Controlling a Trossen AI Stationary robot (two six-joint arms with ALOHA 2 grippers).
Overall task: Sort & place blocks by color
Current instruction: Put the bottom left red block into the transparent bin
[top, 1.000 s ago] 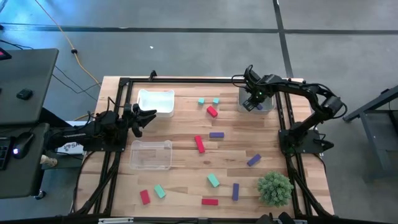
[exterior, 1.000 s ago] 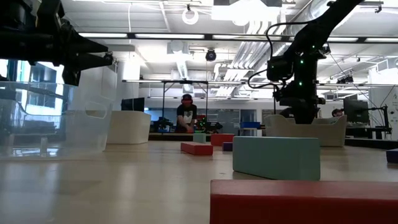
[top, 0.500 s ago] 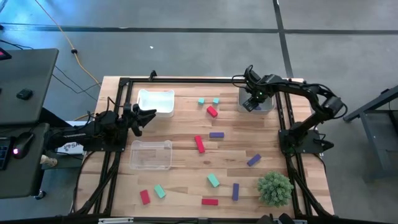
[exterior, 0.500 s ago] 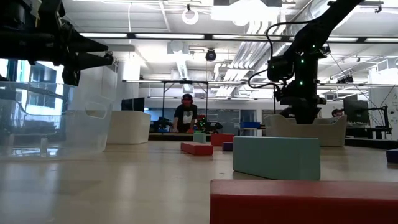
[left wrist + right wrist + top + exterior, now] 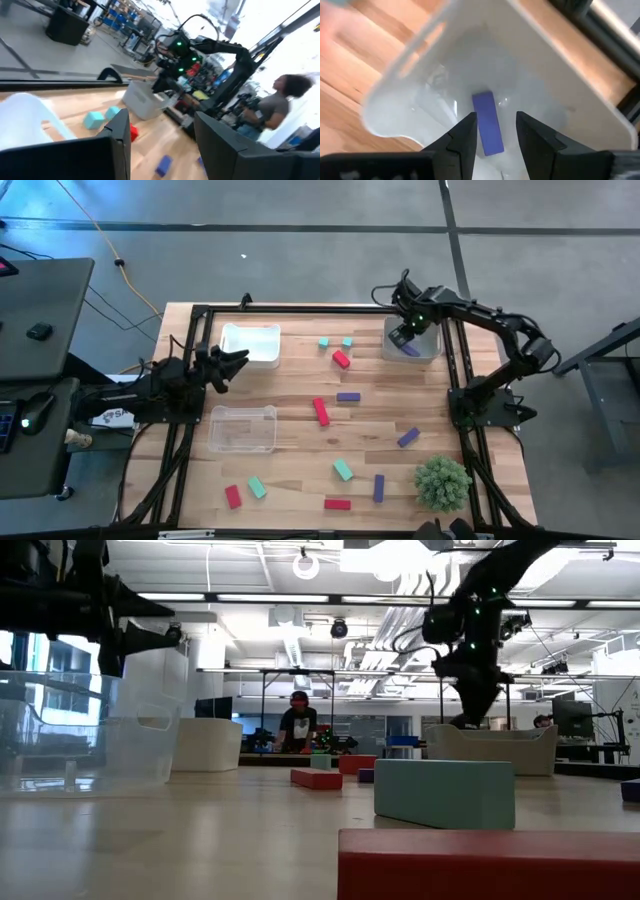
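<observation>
The right hand (image 5: 403,336) hangs over the clear tray (image 5: 428,351) at the surface's (image 5: 290,470) far right corner. Its fingers stand apart with nothing between them. Directly below, on the tray floor, lies a purple block (image 5: 487,123), lined up with the gap between the fingers but clear of both.

The left hand (image 5: 236,360) waits at the surface's left edge, just beside the white tray (image 5: 250,343) near the far left corner. Its fingers are apart and empty.

The other blocks are scattered over the surface. Two teal blocks (image 5: 334,341) and a red block (image 5: 341,359) lie near the far edge, between the two trays. A long red block (image 5: 321,411) and a purple one (image 5: 348,396) sit mid-surface, with another purple (image 5: 407,437) toward the right edge. Along the near edge are a red (image 5: 233,496), a teal (image 5: 256,487), a teal (image 5: 343,470), a red (image 5: 337,504) and a purple (image 5: 379,487). An empty clear tray (image 5: 242,428) stands by the left edge, and a spiky green plant (image 5: 441,481) fills the near right corner.

In the low view the nearest red block (image 5: 490,865) is cut off at the bottom. The left wrist view is blurred; a person (image 5: 272,107) shows beyond the surface.
</observation>
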